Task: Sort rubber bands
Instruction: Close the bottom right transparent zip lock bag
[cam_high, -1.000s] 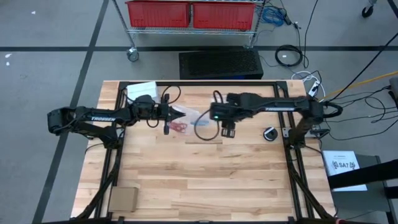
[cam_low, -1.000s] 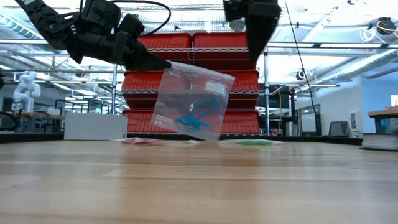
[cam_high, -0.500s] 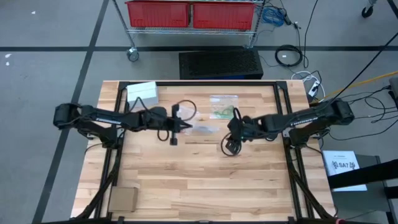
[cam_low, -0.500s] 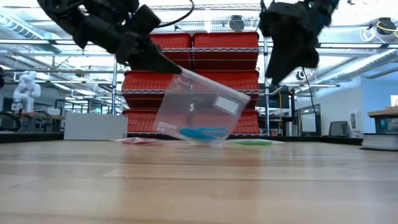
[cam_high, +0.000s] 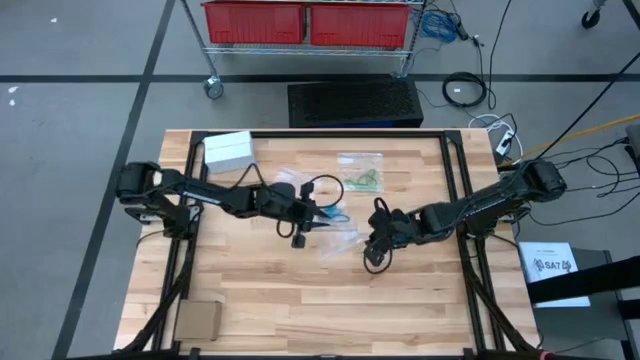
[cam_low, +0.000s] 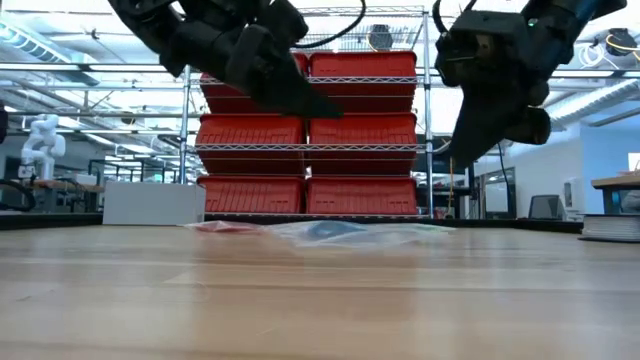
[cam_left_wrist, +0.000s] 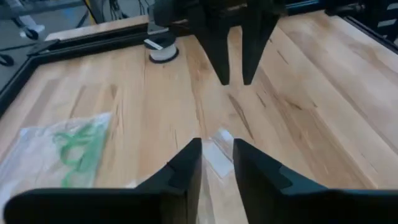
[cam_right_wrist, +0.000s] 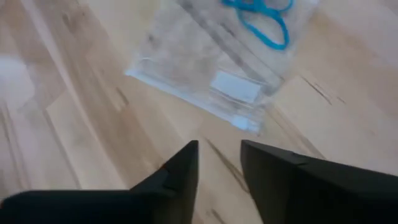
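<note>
Wooden table (cam_high: 300, 290), red bins (cam_low: 310, 130) behind, bagged rubber bands (cam_right_wrist: 258, 15) seemingly flat, both grippers (cam_left_wrist: 217, 163) (cam_right_wrist: 219, 163) narrowly parted, empty.

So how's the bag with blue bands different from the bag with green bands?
The blue-band bag lies mid-table between both grippers; the green-band bag lies nearer the table's far edge, apart from them. One holds blue rubber bands, the other green rubber bands. Both are clear plastic, lying flat.
</note>
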